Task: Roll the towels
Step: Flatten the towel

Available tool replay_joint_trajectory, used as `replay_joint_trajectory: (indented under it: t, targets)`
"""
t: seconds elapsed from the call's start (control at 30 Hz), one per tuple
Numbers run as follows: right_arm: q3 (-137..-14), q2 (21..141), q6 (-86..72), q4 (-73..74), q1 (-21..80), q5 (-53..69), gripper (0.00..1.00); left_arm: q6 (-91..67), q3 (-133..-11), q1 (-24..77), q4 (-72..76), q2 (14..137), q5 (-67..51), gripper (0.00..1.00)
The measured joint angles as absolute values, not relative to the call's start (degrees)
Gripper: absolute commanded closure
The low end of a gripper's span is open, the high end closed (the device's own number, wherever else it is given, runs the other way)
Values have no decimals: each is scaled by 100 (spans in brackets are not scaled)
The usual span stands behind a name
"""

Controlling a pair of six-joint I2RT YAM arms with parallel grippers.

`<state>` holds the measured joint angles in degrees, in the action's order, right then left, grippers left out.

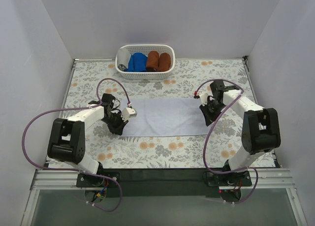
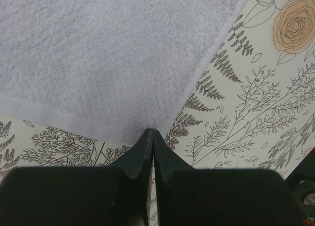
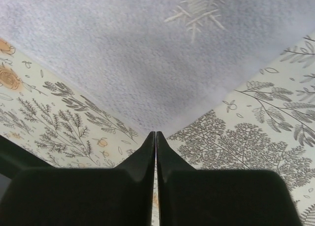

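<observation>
The pale lavender towel [image 1: 165, 116] lies spread flat and rectangular at the middle of the table, long side running left to right. Its pile is fine looped terry with a smooth hemmed border, and the right wrist view shows a pale snowflake-like motif [image 3: 197, 9] worked into the cloth. The left gripper [image 1: 119, 129] sits low at the towel's near-left corner. In its wrist view the black jaws are pressed together, tips [image 2: 150, 133] touching the very point of the corner. Whether cloth is caught between them cannot be told. The right gripper [image 1: 207, 121] is placed likewise at a corner of the right end, jaws closed with only a hairline between them and tips [image 3: 155, 135] meeting the cloth's point. Here too a pinch cannot be confirmed. Both forearms reach inward with elbows raised and wrists angled down. The table covering [image 1: 162, 152] is a smooth sheet printed with ferns and orange roses. At the far edge stands a white slotted plastic basket [image 1: 145, 74] holding a bundled grey towel [image 1: 122, 59], a bright blue cloth roll [image 1: 138, 62] and two rust-brown rolls [image 1: 158, 61]. Purple cables [image 1: 34, 137] loop from each arm.
</observation>
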<state>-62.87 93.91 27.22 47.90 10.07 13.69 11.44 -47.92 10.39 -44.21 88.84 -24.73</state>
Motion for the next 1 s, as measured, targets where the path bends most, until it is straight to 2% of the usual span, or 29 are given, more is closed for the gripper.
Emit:
replay_joint_trajectory:
  t: [0.33, 0.7, 0.93, 1.0]
  targets:
    - [-5719, 9765, 2613, 4705, 1424, 1232, 98, 1100, -4834, 1028, -4456, 8930, -2471, 100]
    - [-5304, 9360, 2534, 4399, 1319, 932, 99, 1267, -4357, 1004, -4139, 8438, -2322, 100]
    - [-5336, 9382, 2556, 4445, 1293, 1048, 94, 1310, -4451, 974, -4180, 8569, -2359, 100]
    - [-5345, 9378, 2580, 4458, 1372, 1044, 90, 1264, -4648, 939, -4362, 8761, -2421, 100]
